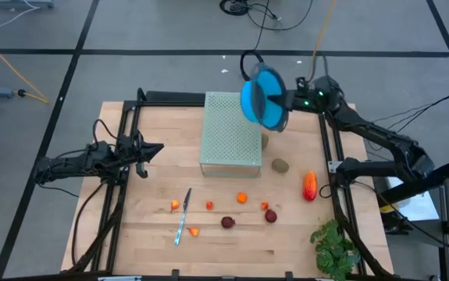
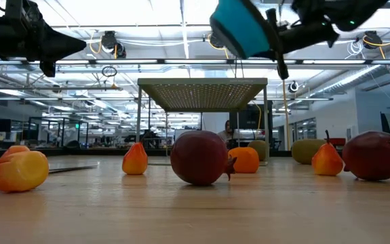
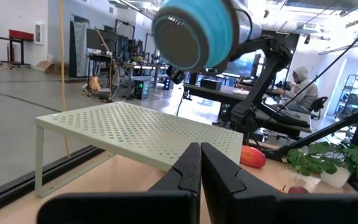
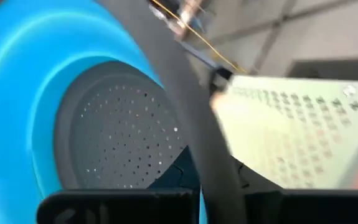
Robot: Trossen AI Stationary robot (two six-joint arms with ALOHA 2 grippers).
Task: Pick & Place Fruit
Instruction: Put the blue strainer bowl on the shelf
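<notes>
Above the table, high view: my right gripper (image 1: pixel 286 100) is clamped on the rim of a blue bowl (image 1: pixel 263 97), held tilted over the back right corner of the green perforated stand (image 1: pixel 230 133). Most of the fruit (image 1: pixel 228 222) lies scattered on the front half of the table, on the near side of the stand; two greenish-brown pieces lie at its right side, one almost under the bowl.
Nearer arm, high view: my left gripper (image 1: pixel 147 150) waits fingers together at the left edge; neither arm is close to the fruit. The red-orange oblong (image 1: pixel 310 186) lies with its long axis front to back, on the right arm's side.
Low view: bowl (image 2: pixel 243 28) hangs high above the stand's top; maroon balls (image 2: pixel 199 157) and the small orange pieces (image 2: pixel 20 169) all rest on the wood, untouched.
Left wrist view: my own fingers (image 3: pixel 188 171) are pressed shut, holding nothing, pointing toward the stand (image 3: pixel 147 132).
Right wrist view: fingers closed on the bowl's rim; its holed grey inside (image 4: pixel 119 134) faces the camera.
Judgement: bowl must come down on top of the stand before any picking.
</notes>
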